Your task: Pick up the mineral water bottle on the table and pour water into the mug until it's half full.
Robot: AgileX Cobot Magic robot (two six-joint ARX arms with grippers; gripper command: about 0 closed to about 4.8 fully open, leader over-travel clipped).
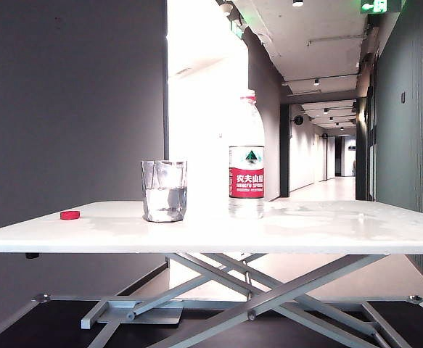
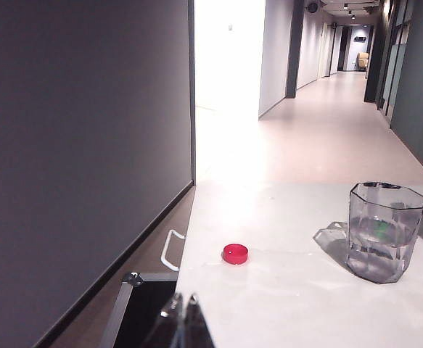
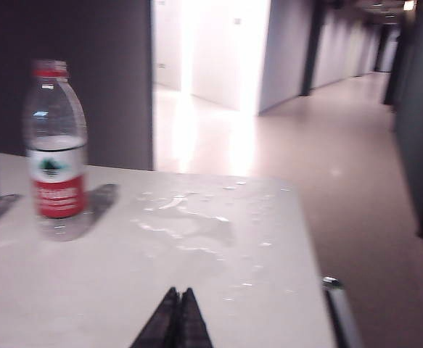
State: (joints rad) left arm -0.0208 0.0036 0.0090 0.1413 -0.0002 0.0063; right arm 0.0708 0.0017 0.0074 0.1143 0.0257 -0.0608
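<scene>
water point(image 1: 165, 201) already stands in the mug point(image 1: 165, 191) in the exterior view, reaching roughly halfway up the faceted glass, so the pour looks done or very nearly done. the mineral water bottle point(image 1: 247, 156) stands upright on the white tabletop point(image 1: 327, 232), just beside the mug on its right and apart from it, with no cap on the neck. a small red cap point(image 1: 70, 214) lies well off to the left near the tabletop's edge. neither arm shows in this view. the bottle's red label carries a green mountain logo, white chinese characters and a line that seems to read "nongfu spring"; the smaller print is too fine to read. a green exit sign with an arrow glows at the ceiling.

the left wrist view shows the left gripper point(image 2: 183, 320) low over the near corner of the tabletop, jaws pressed together and empty, well apart from the cap and the mug, whose water line sits about mid-height.

the right wrist view shows the right gripper point(image 3: 177, 319) with jaws closed on nothing, hanging over the tabletop well apart from the upright bottle. a spill point(image 3: 186, 221) of water spreads between them. judging by this, what remains is at most a check of the level and clearing the arms.
</scene>
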